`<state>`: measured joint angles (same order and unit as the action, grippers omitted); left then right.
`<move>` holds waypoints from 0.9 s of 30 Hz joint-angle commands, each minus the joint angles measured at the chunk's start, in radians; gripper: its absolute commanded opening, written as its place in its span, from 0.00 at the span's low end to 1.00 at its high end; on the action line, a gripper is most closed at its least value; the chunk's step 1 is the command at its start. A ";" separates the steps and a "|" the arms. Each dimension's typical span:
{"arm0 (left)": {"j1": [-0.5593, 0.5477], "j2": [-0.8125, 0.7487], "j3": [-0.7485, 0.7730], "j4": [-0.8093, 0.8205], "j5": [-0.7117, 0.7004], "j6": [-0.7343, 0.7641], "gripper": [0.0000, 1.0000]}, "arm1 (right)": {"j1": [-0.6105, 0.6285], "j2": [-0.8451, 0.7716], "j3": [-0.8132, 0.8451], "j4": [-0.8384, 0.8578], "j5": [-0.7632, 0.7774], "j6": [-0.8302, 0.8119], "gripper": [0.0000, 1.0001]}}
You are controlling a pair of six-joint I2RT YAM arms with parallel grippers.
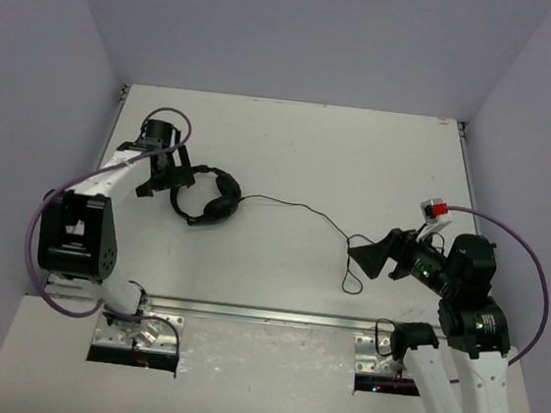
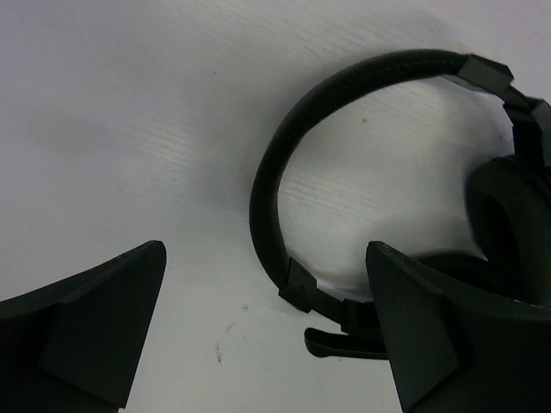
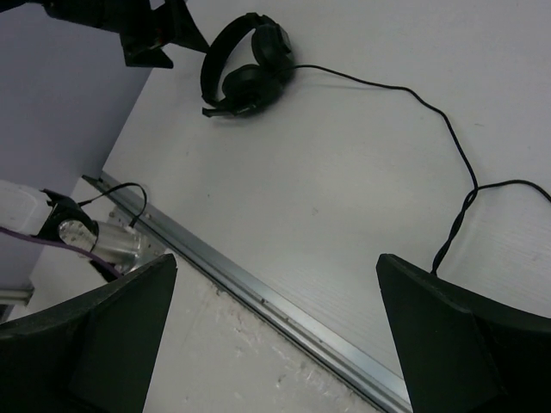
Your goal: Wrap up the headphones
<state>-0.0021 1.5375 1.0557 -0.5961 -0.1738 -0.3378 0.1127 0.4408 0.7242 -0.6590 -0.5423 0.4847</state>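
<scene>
Showing the wrap not yet begun: the headphones (image 1: 207,196) lie flat on the table (image 1: 360,156), ear cups folded together, and their cable (image 1: 295,207) runs away from them towards my right arm, ending in a loose loop.

Risks, as I judge them: if I close on the headphones from this angle, one finger may strike the headband (image 2: 275,146) and shove the set aside instead of gripping it. The loose loop could also catch on a finger and drag the headphones.

Pose: the left end effector (image 1: 164,185) hangs low just beside the headphones, jaws spread wide and empty, the near end of the headband lying between them. The right end effector (image 1: 367,256) is well apart from the headphones, tilted towards them, jaws likewise wide and empty, with the loop on the table well below its fingers.
</scene>
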 commanded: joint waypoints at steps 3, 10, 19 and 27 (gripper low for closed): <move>0.031 0.185 0.153 0.072 0.076 0.039 1.00 | -0.005 -0.016 -0.057 0.163 -0.108 0.058 0.99; 0.031 0.341 0.148 0.145 0.120 0.017 0.65 | -0.005 -0.019 -0.078 0.203 -0.097 0.064 0.99; 0.011 0.277 0.116 0.112 0.103 -0.013 0.09 | -0.005 0.006 -0.183 0.419 -0.166 0.149 0.99; -0.220 -0.055 0.116 -0.100 -0.149 -0.038 0.00 | -0.005 0.189 -0.476 1.361 -0.318 0.440 0.99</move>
<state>-0.1673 1.6558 1.1694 -0.6346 -0.2634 -0.3473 0.1127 0.5327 0.2363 0.2653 -0.8055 0.8375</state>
